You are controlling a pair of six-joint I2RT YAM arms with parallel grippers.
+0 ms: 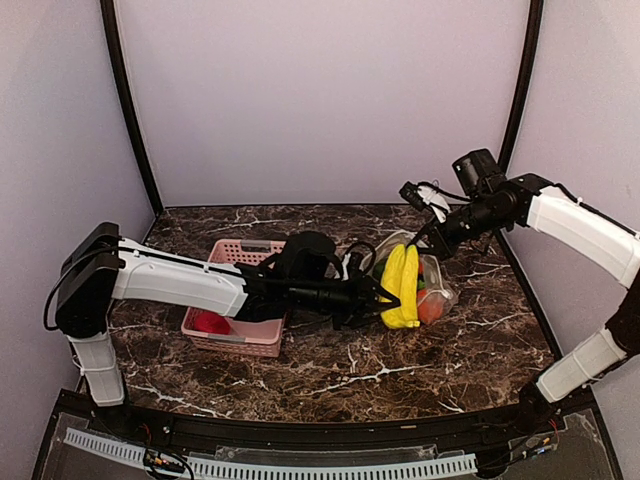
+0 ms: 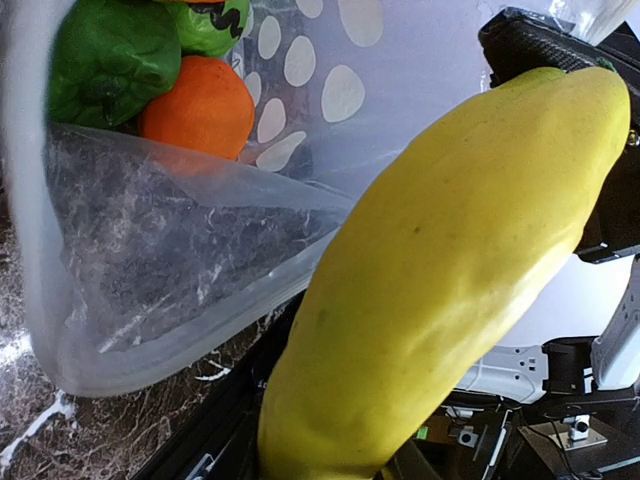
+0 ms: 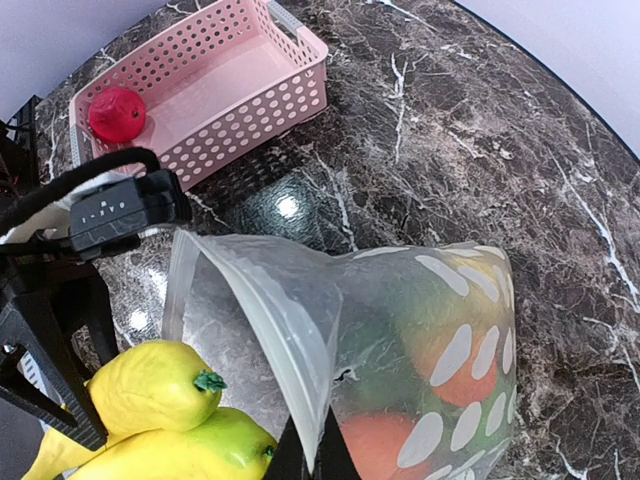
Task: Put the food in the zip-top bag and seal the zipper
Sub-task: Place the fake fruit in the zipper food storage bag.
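Observation:
My left gripper (image 1: 383,296) is shut on a yellow banana bunch (image 1: 403,285) and holds it at the open mouth of the polka-dot zip-top bag (image 1: 432,283). The banana (image 2: 450,290) fills the left wrist view; a green piece (image 2: 110,60) and an orange (image 2: 195,110) lie inside the bag (image 2: 180,250). My right gripper (image 1: 436,238) is shut on the bag's upper lip with the zipper strip (image 3: 265,330) and lifts it. The right wrist view shows the banana tips (image 3: 160,410) at the mouth and orange pieces (image 3: 380,445) inside. A magenta-red piece (image 3: 117,113) lies in the pink basket.
The pink slotted basket (image 1: 240,340) stands left of the bag, under my left arm; it also shows in the right wrist view (image 3: 255,95). The dark marble table (image 1: 400,360) spreads in front. Black frame posts stand at the back corners.

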